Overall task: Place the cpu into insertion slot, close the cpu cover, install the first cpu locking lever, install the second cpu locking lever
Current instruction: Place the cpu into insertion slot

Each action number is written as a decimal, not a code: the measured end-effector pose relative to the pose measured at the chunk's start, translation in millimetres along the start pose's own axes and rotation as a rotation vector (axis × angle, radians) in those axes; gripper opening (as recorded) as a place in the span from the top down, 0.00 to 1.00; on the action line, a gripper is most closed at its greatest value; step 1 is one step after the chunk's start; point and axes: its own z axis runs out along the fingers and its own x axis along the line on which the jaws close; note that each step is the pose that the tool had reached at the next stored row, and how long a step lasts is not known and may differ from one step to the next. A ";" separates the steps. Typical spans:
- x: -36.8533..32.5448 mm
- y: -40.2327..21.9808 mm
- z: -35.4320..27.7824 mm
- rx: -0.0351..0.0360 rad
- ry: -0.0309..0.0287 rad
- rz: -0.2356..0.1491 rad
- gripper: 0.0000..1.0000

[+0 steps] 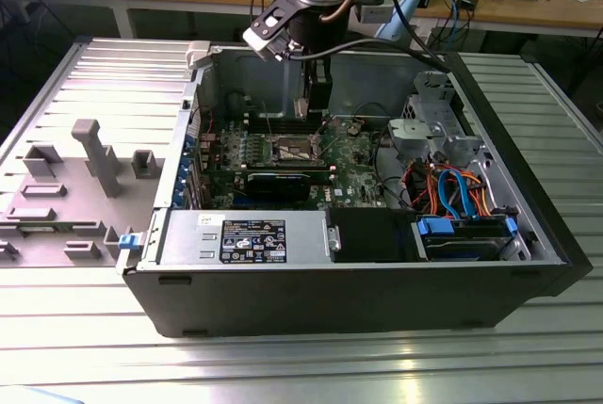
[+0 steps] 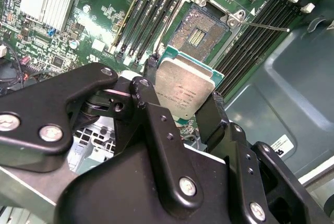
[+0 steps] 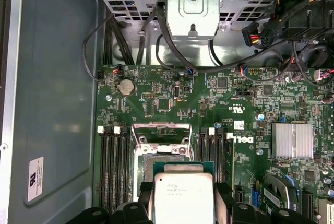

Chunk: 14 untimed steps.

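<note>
My gripper is shut on the cpu, a small square chip with a pale silvery face and green edge. Black fingers press two opposite sides of the chip. The cpu hangs just above and partly over the insertion slot, not touching it. In the second wrist view the slot's golden-brown centre lies bare beyond the chip. The cpu cover stands raised at the slot's far side. A thin locking lever sticks out beside the slot. In the exterior view my gripper reaches down into the open case above the slot.
Black memory slots flank the socket on both sides. A finned heatsink and a long black expansion card lie nearby. The grey power-supply box, a metal drive cage and bundled cables fill the case.
</note>
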 end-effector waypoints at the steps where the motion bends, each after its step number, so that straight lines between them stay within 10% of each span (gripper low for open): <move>1: 0.0 0.0 0.1 0.0000 0.0000 0.000 0.45; 14: -0.1 -0.2 4.6 0.0000 0.0000 0.000 0.45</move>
